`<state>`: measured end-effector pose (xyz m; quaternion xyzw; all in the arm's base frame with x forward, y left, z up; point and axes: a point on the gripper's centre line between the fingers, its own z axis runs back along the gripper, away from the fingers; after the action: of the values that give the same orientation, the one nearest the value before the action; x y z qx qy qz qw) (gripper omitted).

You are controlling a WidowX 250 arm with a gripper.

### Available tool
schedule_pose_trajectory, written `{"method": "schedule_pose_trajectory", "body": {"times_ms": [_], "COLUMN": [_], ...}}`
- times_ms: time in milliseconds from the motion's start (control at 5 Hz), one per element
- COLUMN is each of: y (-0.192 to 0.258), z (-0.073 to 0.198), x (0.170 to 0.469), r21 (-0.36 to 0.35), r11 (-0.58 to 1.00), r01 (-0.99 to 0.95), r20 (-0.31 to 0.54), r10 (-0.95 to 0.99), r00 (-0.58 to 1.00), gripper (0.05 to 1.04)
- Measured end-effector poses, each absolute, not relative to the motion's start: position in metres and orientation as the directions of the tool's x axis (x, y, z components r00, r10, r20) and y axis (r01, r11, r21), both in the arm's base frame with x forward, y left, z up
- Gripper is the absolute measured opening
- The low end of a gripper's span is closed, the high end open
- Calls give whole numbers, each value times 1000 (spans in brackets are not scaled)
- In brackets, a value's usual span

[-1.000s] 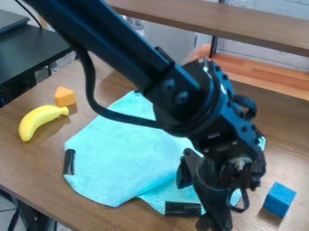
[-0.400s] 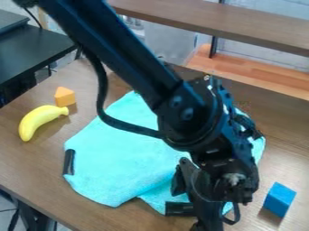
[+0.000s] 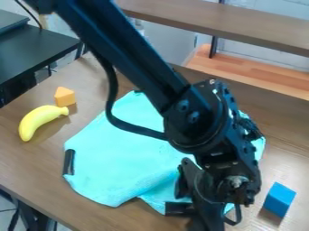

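Arm (image 3: 196,115) lower, over cloth (image 3: 127,153) edge; block (image 3: 278,197) apart.

the cloth (image 3: 124,162) is partly hidden, end effector (image 3: 208,219) cropped.

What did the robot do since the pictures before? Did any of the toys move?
The robot arm and its tool moved lower in the picture, over the near edge of the light blue cloth. I can't tell if it grabbed anything. The cloth, yellow banana, orange block and blue block all stayed put.
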<state>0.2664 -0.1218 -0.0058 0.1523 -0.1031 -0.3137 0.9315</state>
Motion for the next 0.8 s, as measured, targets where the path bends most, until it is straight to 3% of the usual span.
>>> {"method": "schedule_pose_trajectory", "body": {"times_ms": [400, 600, 800], "y": [-115, -115, -122], "z": [-8, -5, 13], "x": [267, 264, 262], "r21": [334, 303, 226], "r11": [767, 775, 797], "r01": [548, 554, 560], "r20": [81, 72, 111], "r10": [-602, -599, -592], "r00": [794, 798, 798], "gripper": [164, 69, 52]}}
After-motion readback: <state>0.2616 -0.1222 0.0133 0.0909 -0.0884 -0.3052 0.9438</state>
